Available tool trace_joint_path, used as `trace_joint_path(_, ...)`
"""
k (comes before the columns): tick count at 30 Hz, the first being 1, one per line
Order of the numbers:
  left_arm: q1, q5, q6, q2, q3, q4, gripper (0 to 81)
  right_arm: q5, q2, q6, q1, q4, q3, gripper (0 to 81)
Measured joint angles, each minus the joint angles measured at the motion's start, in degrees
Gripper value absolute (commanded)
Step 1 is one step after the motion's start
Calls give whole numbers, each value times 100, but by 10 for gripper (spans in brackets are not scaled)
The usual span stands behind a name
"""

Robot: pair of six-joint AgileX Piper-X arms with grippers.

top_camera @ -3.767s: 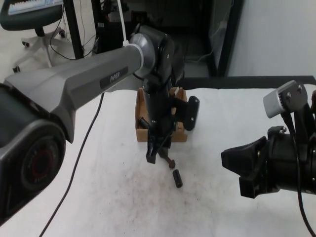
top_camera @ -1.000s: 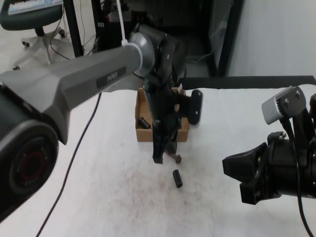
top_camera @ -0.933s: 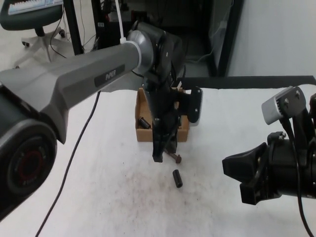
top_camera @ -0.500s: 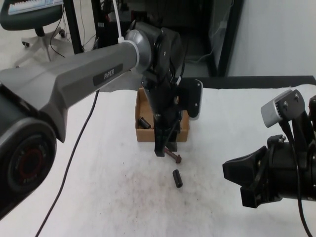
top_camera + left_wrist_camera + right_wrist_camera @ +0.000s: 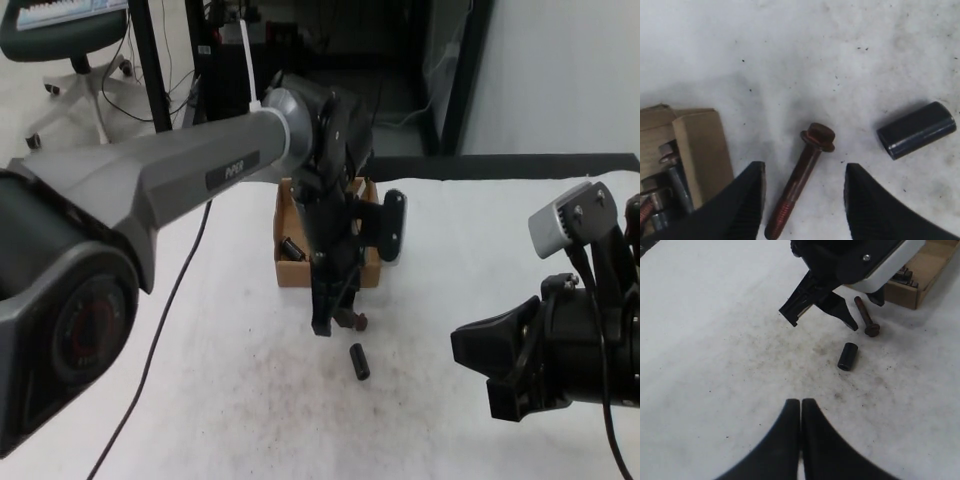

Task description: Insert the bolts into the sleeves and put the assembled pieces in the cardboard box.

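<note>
While the left arm extends over the white bench (image 5: 200,400), your left hand (image 5: 330,318) hangs pointing down just in front of the cardboard box (image 5: 288,272), with its tips close over the bolt (image 5: 352,320). The sleeve (image 5: 359,361) lies a little nearer the camera, apart from the bolt, and a dark piece (image 5: 291,247) rests inside the box. Your right hand (image 5: 468,345) sits low at the right side, well apart from all of it.

From the left wrist you see the two fingers (image 5: 747,205) spread apart, with the bolt lying flat on the bench between them. Its head is farther from the camera, and its threaded end is close by one finger. The sleeve lies on its side beyond the other finger, outside the gap. A corner of the box stands beside the first finger, with other bolts (image 5: 670,185) inside.

From the right wrist, the right hand's fingers (image 5: 790,440) are pressed together, tip to tip, above the bench. Farther off, the left hand is over the bolt — the sleeve is just beside it, and the box is behind.
</note>
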Motion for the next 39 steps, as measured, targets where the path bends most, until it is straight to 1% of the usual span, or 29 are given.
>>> trace_joint_path(10,0,-24,0,73,0,-30,454,0,0,0,0,13,0,8)
trace_joint_path(11,-15,6,0,85,0,-30,420,0,0,0,0,13,0,8)
trace_joint_path(12,-15,21,0,99,0,-30,367,0,0,0,0,13,0,8)
trace_joint_path(14,-15,116,0,124,0,-30,144,0,0,0,0,23,0,8)
trace_joint_path(15,-27,158,0,134,0,-30,50,0,0,0,0,21,0,8)
trace_joint_path(16,-33,195,0,143,0,-17,3,0,0,0,0,21,0,8)
trace_joint_path(22,-63,244,-46,140,0,282,3,0,0,0,0,21,0,8)
trace_joint_path(25,-63,130,-460,140,0,339,3,0,0,0,0,21,0,8)
trace_joint_path(29,-63,40,-1445,102,0,369,3,0,0,0,0,21,0,8)
trace_joint_path(33,-63,-317,-2591,-27,0,298,3,0,0,0,0,21,0,8)
trace_joint_path(34,-63,-335,-2591,-36,0,285,3,0,0,0,0,21,0,8)
trace_joint_path(39,23,-540,-4094,-405,0,-17,3,0,0,0,0,35,0,8)
